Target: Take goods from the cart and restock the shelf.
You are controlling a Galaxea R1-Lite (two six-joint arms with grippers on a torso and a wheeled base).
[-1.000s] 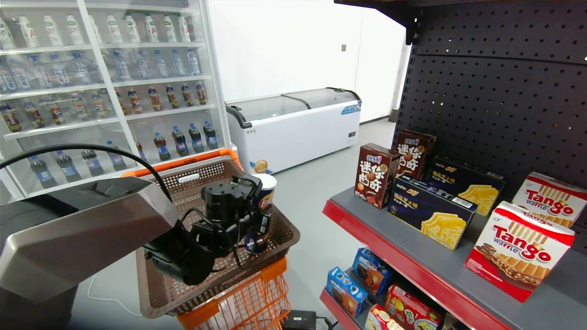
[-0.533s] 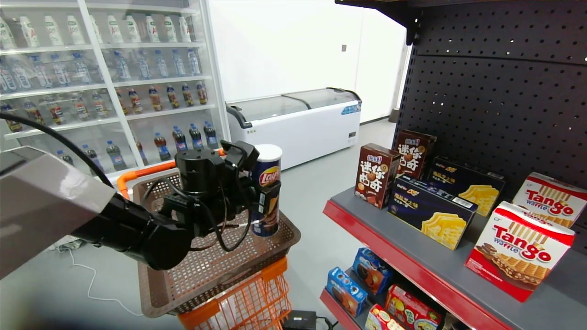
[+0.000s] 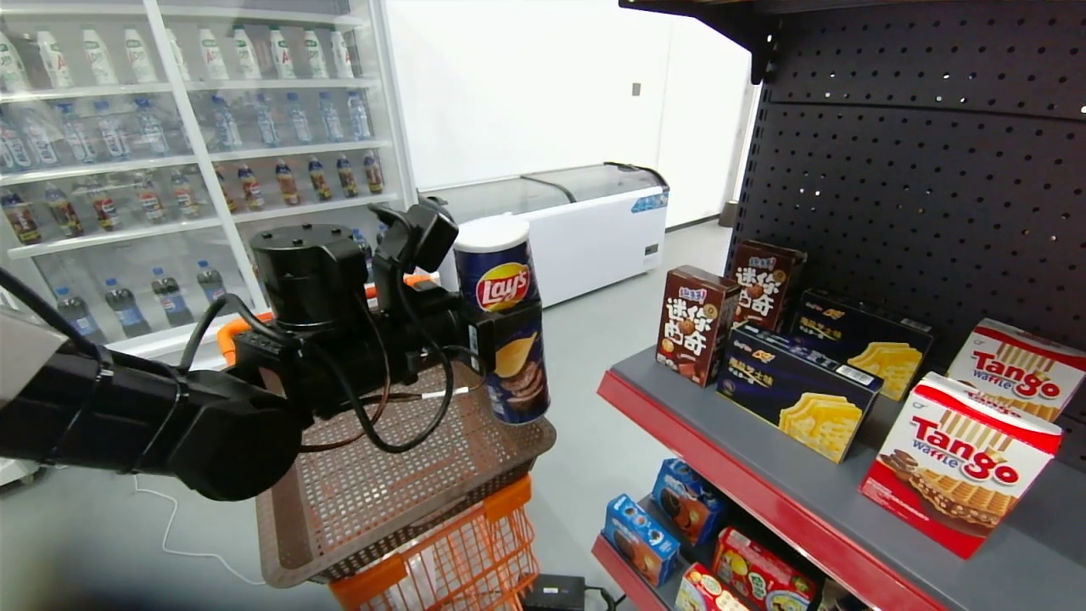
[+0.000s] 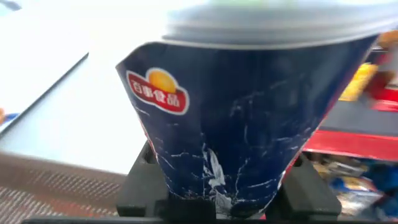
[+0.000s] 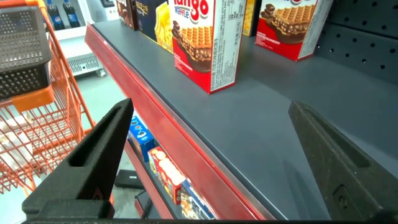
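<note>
L gripper [image 3: 507, 339] clamped on chip can [image 3: 499, 284]; can roughly upright, lid up, held in air above cart [image 3: 356, 518] basket, apart from shelf [image 3: 764, 496]. R gripper [image 5: 211, 109] spread wide, nothing betw. fingers, over grey shelf board near wafer box [image 5: 208, 43].

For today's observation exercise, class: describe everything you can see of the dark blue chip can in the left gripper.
The chip can is a tall dark blue cylinder with a pale lid, a red-and-yellow logo and pictured chips. It hangs nearly upright, lid on, above the cart's brown basket, touched only by the left gripper, whose black fingers clamp its body from two sides.
</note>
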